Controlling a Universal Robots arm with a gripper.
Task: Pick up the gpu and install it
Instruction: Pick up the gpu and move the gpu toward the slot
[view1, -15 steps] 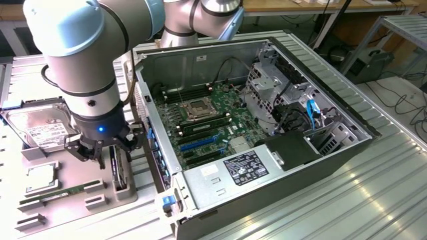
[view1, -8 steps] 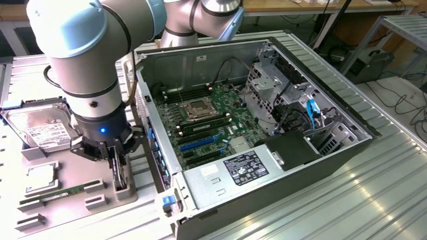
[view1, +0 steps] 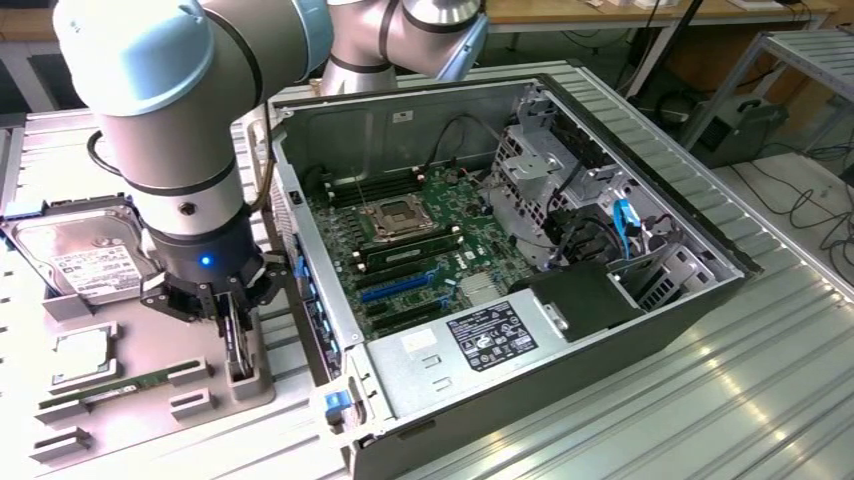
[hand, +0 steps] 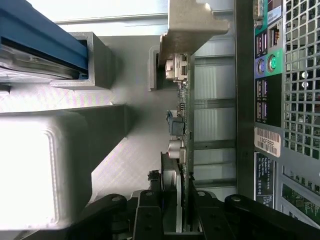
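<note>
A ribbed metal bench (view1: 747, 380) carries the open computer case (view1: 387, 125) and, on the exterior view's left, a grey fixture tray (view1: 147, 440). I see the gripper (view1: 230, 318) down over the tray, fingers (hand: 150, 205) clamped on the gpu (hand: 182, 125) (standing on edge in its holder), just beside the case.

My exterior view looks down from high and a little way off over the open computer case (view1: 374, 125) and the grey tray (view1: 147, 440) beside it. My wrist view sits close behind the gripper (hand: 177, 197), facing along the card (hand: 184, 115); both share card, tray, case wall.
</note>
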